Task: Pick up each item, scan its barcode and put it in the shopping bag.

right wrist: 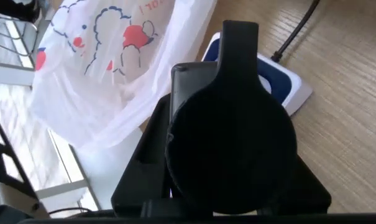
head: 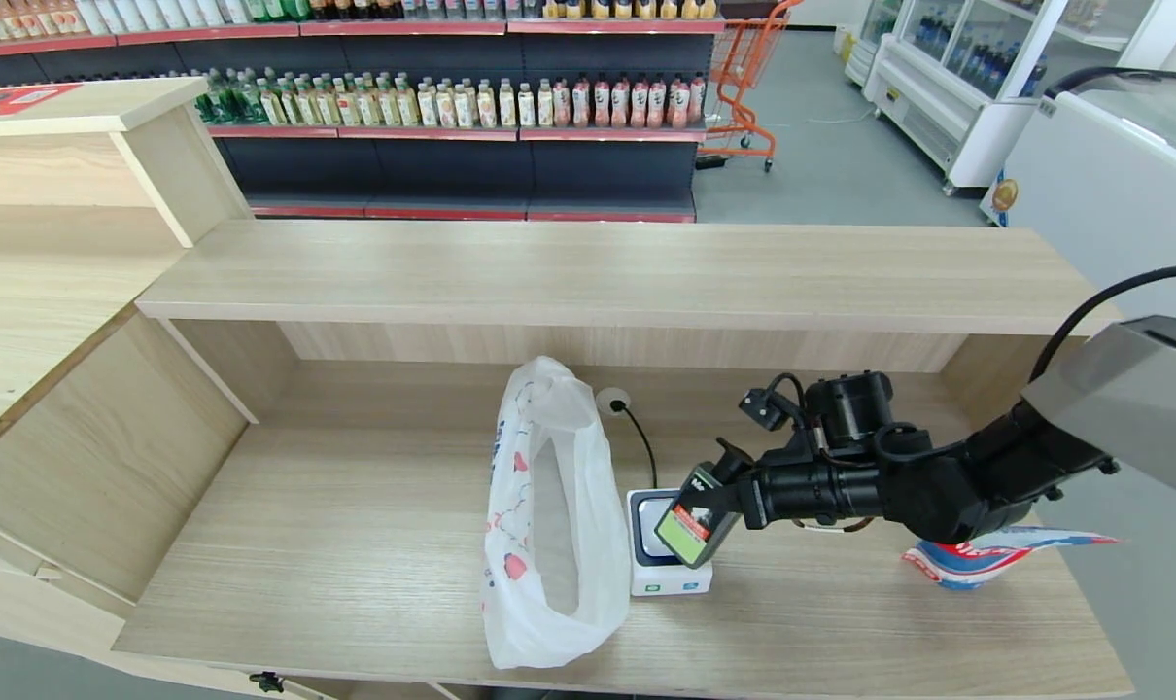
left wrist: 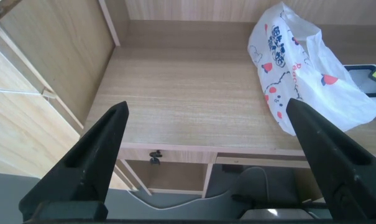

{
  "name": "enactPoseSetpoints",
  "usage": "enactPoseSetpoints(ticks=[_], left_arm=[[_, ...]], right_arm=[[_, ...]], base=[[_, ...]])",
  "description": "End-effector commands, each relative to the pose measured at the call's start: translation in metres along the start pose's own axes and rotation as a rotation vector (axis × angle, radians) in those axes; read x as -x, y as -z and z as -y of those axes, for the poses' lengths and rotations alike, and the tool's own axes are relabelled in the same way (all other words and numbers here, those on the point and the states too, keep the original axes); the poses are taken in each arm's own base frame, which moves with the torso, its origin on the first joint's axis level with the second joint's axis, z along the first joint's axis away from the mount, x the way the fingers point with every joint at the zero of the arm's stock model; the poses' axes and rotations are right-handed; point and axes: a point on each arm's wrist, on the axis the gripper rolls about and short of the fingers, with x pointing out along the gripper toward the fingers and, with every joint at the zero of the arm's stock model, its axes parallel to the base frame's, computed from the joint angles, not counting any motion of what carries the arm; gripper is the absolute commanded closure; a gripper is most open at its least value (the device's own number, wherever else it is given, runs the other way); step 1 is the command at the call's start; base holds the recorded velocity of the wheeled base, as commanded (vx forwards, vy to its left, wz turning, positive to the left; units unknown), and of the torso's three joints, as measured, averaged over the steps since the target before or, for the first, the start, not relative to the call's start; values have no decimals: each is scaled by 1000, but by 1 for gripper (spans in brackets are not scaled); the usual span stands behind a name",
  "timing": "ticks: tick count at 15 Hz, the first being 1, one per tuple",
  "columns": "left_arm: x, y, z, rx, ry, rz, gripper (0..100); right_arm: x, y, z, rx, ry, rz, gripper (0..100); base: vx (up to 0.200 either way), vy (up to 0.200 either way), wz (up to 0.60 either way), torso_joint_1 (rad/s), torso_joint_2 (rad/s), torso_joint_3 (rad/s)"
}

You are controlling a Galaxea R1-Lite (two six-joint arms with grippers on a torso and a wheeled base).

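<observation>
A white shopping bag (head: 549, 515) with red and blue print stands open on the lower counter, mouth up. Just right of it sits a white barcode scanner (head: 671, 576) with a dark top. My right gripper (head: 709, 498) is shut on a small green and red box (head: 693, 522), held tilted right above the scanner's face. The right wrist view has the bag (right wrist: 113, 62) and the scanner (right wrist: 290, 87) beyond the dark fingers (right wrist: 237, 43). My left gripper (left wrist: 212, 155) hangs open and empty off the counter's front edge, left of the bag (left wrist: 299, 68).
A red, white and blue packet (head: 977, 559) lies under my right arm near the counter's right end. A black cable (head: 641, 442) runs from the scanner to a round socket at the back. A raised ledge (head: 598, 272) overhangs the rear, and a wooden wall (head: 112, 457) closes the left.
</observation>
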Motion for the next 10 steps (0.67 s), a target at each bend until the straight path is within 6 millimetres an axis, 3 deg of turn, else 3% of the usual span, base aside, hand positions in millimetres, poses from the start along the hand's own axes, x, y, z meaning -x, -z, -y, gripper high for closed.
enactPoseSetpoints(ticks=[1, 6, 10], left_arm=[[0, 0, 0, 0, -2, 0, 0], [0, 0, 0, 0, 0, -1, 0], [0, 0, 0, 0, 0, 0, 0]], right_arm=[[-18, 6, 6, 7, 22, -4, 100], [-33, 1, 4, -12, 41, 14, 100], [-23, -8, -6, -2, 36, 36, 100]], base=[[0, 0, 0, 0, 0, 0], [0, 0, 0, 0, 0, 0], [0, 0, 0, 0, 0, 0]])
